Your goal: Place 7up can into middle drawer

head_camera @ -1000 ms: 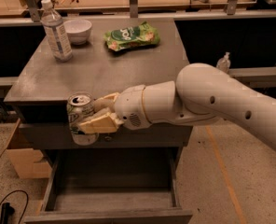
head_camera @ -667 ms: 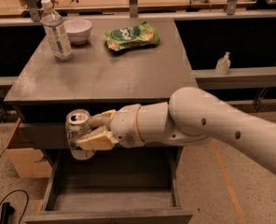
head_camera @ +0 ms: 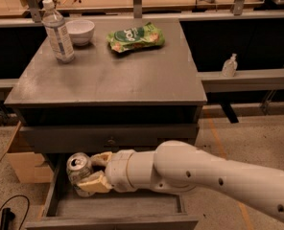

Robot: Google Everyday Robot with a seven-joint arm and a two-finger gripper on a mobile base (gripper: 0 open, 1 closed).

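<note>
Since a moment ago the white arm [head_camera: 204, 176] has sunk lower, so the small, silver-topped, pale green-and-white 7up can [head_camera: 77, 168] now hangs low over the left end of the open grey wooden middle drawer [head_camera: 132, 203], clasped from its right side by the tan-fingered gripper [head_camera: 90, 172].

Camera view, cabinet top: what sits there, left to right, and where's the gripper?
Water bottle, white bowl, green snack bag. Below, the gripper holds the 7up can over the left end of the open middle drawer.

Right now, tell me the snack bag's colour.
Green bag, camera view; gripper holds the can over the drawer.
</note>
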